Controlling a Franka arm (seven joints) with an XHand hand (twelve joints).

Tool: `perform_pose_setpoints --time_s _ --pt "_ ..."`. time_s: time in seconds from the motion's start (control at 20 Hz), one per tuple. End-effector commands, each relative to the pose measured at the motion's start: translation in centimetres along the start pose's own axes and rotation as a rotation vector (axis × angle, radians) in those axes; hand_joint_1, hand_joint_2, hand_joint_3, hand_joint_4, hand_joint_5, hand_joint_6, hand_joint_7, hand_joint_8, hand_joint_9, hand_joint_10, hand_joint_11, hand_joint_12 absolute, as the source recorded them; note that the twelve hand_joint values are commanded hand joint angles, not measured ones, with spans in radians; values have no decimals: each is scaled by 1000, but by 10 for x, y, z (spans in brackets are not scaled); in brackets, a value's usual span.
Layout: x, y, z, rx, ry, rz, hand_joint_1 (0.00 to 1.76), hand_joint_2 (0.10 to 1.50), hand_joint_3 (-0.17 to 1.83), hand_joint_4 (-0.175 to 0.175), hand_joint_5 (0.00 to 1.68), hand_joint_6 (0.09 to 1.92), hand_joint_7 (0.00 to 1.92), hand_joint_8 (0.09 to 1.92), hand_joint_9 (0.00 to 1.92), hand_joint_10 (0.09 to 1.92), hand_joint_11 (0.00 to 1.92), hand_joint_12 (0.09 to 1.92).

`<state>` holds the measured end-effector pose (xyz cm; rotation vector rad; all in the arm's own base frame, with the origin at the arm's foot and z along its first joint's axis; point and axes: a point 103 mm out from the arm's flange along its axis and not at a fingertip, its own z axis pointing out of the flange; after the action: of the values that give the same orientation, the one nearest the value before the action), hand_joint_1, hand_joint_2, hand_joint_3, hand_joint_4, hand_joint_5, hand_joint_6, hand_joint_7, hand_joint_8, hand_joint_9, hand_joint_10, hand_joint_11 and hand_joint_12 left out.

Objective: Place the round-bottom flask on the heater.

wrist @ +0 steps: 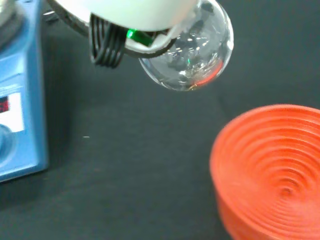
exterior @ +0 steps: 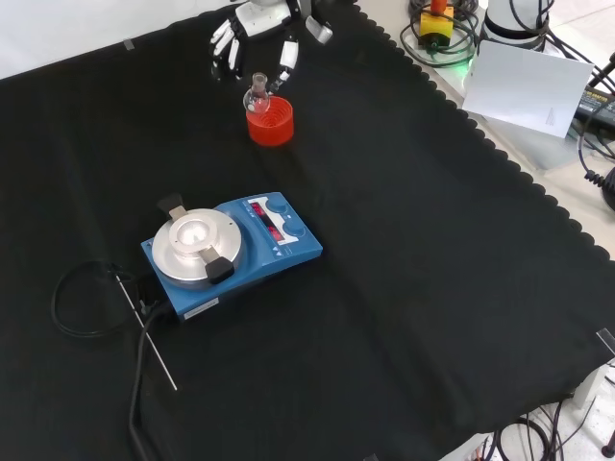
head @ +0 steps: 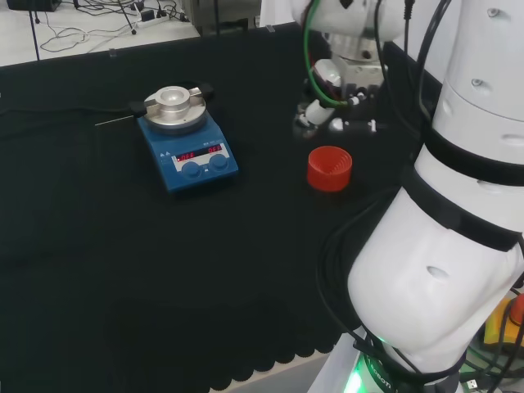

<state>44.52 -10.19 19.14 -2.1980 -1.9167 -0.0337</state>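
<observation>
**Ana:** Since the counter [exterior: 404,288] was draped in black cloth, the blue heater [exterior: 231,252] stood out well, its round metal plate bare and turned up, probably left free to take the flask.

**Ben:** And the robot hand [exterior: 252,38]?

**Ana:** It hung at the far edge in the front view, well apart from the heater, its fingers [exterior: 223,46] curled down around the neck of the round-bottom flask [exterior: 257,93]. That hold from above left the bulb free underneath, which I judged suited setting it down on the plate.

**Ben:** Where was the flask itself?

**Ana:** Lifted clear of the red ribbed stand [exterior: 270,120], just above and beside it. From the wrist, the bulb [wrist: 187,52] hung over bare cloth with the empty stand [wrist: 272,165] near it.

**Ben:** How did it look?

**Ana:** Clear glass, a small round bulb under a short neck, catching glints of red and green. I couldn't tell whether anything was inside.
</observation>
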Motion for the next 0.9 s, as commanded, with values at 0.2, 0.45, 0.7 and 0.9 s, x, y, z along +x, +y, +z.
perform_pose_setpoints --time_s 0.2,0.45,0.7,0.9 --pt "54 58 -63 38 -37 -53 1121 647 831 24 1121 1021 457 677 678 574 420 1322" --pt "67 81 -69 53 -53 -78 1121 646 834 25 1122 1022 455 678 676 575 420 1322" --pt "78 106 -76 58 -59 -106 1121 644 836 26 1122 1023 453 679 675 577 419 1322" --pt "89 124 -79 59 -56 -133 1121 643 839 27 1122 1025 452 681 673 578 419 1322"
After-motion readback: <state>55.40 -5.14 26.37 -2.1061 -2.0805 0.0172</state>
